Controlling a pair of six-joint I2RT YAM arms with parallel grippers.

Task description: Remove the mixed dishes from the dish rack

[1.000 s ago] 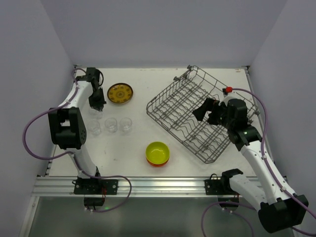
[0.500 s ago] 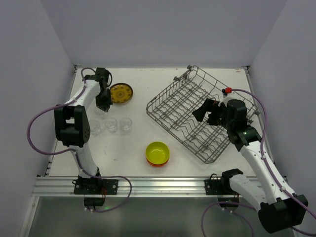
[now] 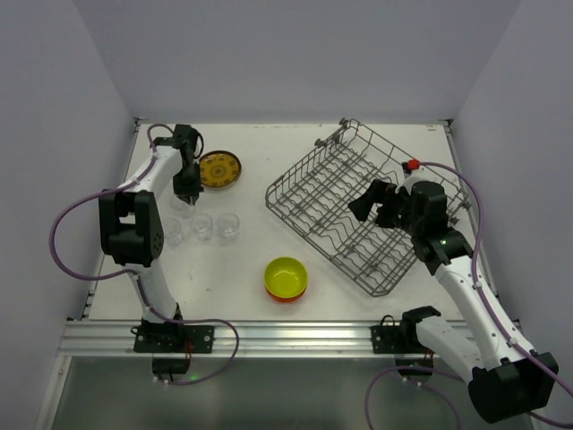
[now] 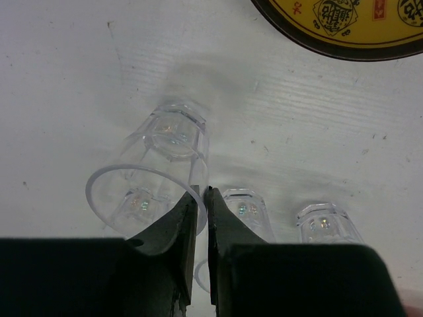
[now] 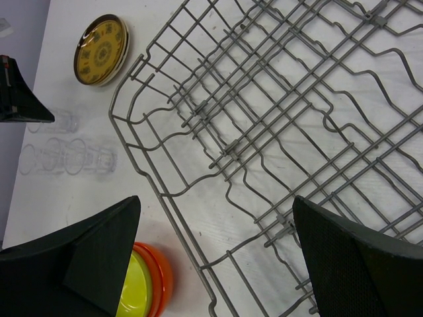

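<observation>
**Operator:** Report the left claw (image 3: pixel 186 193).

**Technician:** It points down at the far left of the table (image 3: pixel 269 143), just beside the patterned plate (image 3: pixel 218 170). In the wrist view its fingers (image 4: pixel 175 231) stand a thin slit apart. The rim of an upright glass (image 4: pixel 152 152) meets that slit at the tips. Whether the glass wall is clamped cannot be told.

**Operator:** Other glasses?

**Technician:** Three glasses (image 3: pixel 202 225) stand in a row just nearer the arm bases, each apart from the next.

**Operator:** Report the right claw (image 3: pixel 374 208).

**Technician:** It hangs over the rack (image 3: pixel 313 193) with its jaws spread wide and nothing held. In its wrist view, rack wires and the edge of the stacked bowls show between the fingers.

**Operator:** Position of rack and bowls?

**Technician:** The rack lies at an angle on the right half of the table. The green bowl (image 3: pixel 286 273) sits nested in the orange bowl (image 3: pixel 288 296) at the front middle, near the rack's long left side but apart from it.
</observation>
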